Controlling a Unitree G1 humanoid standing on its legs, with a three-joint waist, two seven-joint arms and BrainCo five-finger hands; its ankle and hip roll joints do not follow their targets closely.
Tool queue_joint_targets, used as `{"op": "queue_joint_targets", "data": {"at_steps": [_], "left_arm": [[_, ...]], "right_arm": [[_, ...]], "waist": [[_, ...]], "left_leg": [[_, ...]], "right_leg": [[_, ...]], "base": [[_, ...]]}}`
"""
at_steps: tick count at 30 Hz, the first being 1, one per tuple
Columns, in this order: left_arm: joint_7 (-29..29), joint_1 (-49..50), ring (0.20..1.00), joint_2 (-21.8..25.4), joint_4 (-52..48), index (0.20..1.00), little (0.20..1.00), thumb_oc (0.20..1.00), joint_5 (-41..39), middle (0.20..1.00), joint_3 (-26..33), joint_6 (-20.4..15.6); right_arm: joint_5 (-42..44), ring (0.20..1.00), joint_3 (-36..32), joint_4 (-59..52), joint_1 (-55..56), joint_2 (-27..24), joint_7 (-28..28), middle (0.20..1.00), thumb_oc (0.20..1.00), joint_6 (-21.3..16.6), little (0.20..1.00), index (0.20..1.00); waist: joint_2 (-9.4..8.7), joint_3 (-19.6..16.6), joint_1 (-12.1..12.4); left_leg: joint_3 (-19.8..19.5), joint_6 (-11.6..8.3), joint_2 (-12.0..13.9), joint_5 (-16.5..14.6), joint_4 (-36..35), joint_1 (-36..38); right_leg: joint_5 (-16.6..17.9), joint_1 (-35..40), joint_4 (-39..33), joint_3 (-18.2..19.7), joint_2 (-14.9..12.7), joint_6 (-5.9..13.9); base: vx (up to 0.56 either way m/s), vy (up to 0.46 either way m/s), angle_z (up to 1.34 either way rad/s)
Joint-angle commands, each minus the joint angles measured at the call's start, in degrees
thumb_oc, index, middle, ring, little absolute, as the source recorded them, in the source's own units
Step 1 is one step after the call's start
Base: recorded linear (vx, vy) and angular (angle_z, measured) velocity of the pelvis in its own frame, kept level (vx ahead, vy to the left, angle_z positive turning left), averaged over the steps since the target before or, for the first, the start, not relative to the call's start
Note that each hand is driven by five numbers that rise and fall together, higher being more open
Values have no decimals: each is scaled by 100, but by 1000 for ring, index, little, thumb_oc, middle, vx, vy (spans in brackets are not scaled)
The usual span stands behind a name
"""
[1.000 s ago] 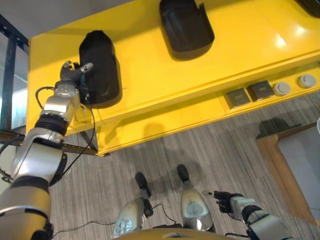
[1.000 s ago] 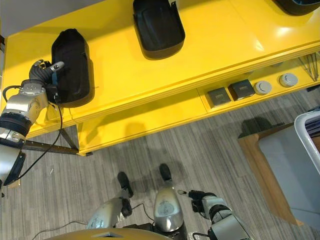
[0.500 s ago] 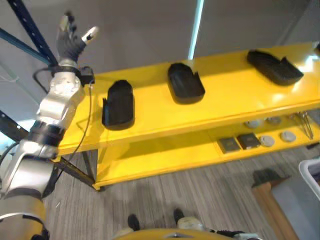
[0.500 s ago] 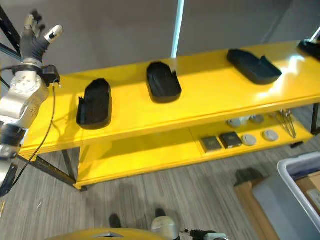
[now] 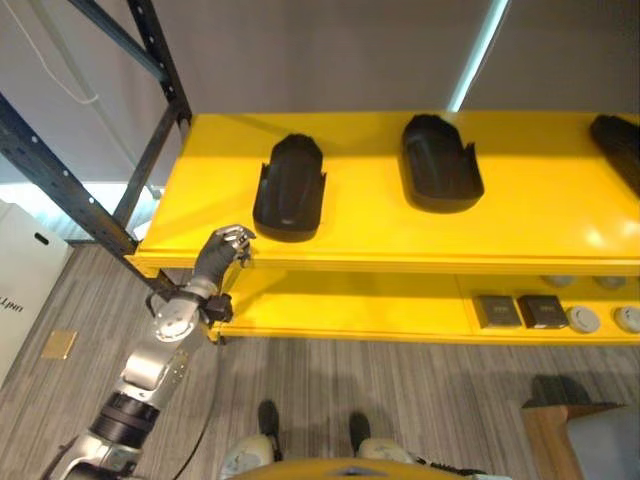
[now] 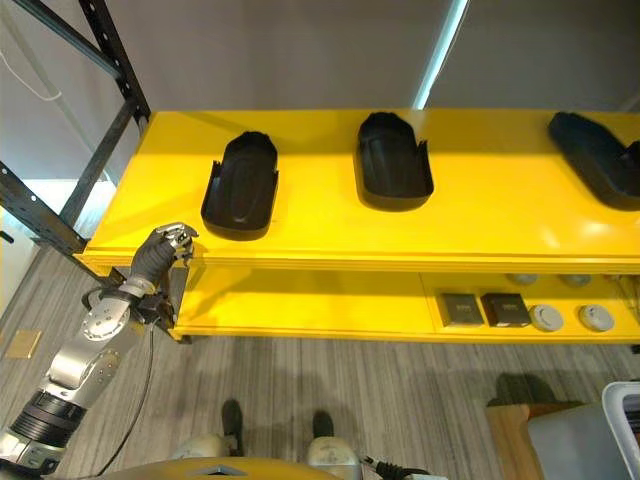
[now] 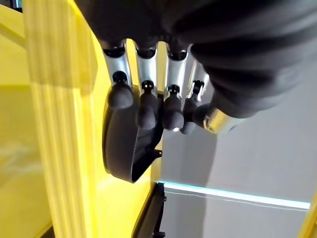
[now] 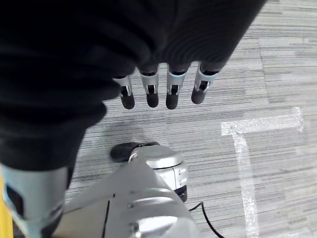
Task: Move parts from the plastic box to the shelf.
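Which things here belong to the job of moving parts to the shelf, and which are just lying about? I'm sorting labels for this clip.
Belonging to the job:
- yellow shelf
- three black parts on its top board: left part, middle part, right part
- left hand, empty, by the shelf's front edge
- right hand, empty, over the floor

Lying about:
- two dark square blocks and round discs on the lower board

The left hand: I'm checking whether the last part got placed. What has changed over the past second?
The left hand has moved from beside the leftmost black part to the shelf's front edge, fingers curled and empty. The part stays lying on the shelf, as do the other black parts. The camera itself also shifted.
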Motion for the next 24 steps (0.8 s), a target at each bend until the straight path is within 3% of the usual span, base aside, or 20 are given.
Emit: {"op": "queue_joint_targets", "data": {"at_steps": [1, 7, 24], "left_arm": [[25, -909, 200, 85, -224, 200, 200, 200, 94, 200, 48, -539], [209, -1025, 200, 114, -184, 200, 200, 200, 210, 200, -215, -687], [716, -1845, 200, 117, 811, 200, 200, 200, 187, 200, -565, -445]], "right_arm": [[245, 1000, 165, 62, -225, 276, -85, 1000, 1000, 18, 1000, 1000], [330, 1000, 195, 18, -400, 184, -86, 1000, 1000, -58, 1000, 1000], [142, 1000, 226, -153, -435, 49, 30, 1000, 1000, -73, 1000, 1000]], "waist": [[-97, 438, -87], [-33, 694, -150], [2, 925, -573]], "left_leg": [[51, -21, 12, -904, 16, 432], [71, -26, -2, -851, 2, 290], [306, -83, 84, -756, -2, 252]], "right_leg": [[-538, -13, 147, -221, -22, -239], [-471, -210, 155, -144, -6, -249], [-367, -456, 225, 109, 14, -253]], "base": [[-98, 2, 9], [-63, 6, 2], [21, 0, -4]]}}
